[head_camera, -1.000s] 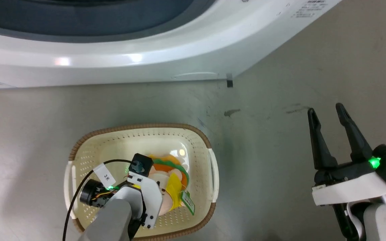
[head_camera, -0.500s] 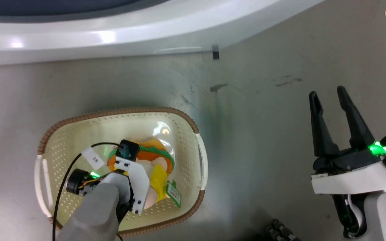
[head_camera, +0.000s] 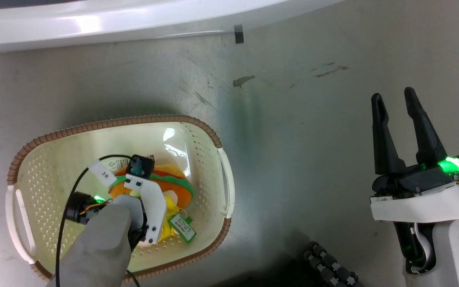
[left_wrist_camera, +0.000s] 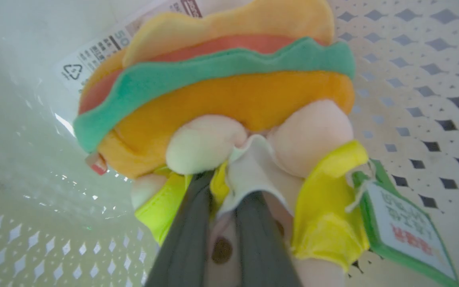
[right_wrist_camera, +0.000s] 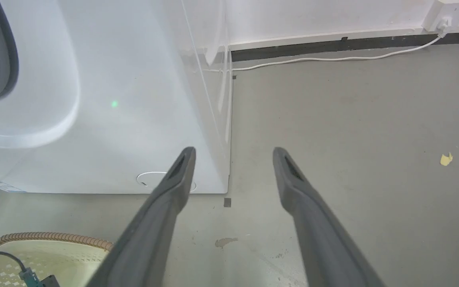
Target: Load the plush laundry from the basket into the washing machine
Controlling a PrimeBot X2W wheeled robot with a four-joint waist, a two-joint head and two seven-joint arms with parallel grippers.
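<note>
Two dark fingers of the left gripper [left_wrist_camera: 227,181] were pinched nearly together on the white and yellow cloth of the small pale-pink, orange-and-green plush toy [left_wrist_camera: 229,91]. The toy sat inside the oval cream perforated plastic basket [head_camera: 106,122], near left. Over on the right, the right gripper [head_camera: 393,93] hung spread and empty. The large white washing machine [head_camera: 134,24] stood beyond the basket.

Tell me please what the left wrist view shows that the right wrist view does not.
Left wrist view: the left gripper pinching the plush laundry, and its green tag. Right wrist view: the open right gripper, the washing machine, a white cable. Both: the basket.
</note>
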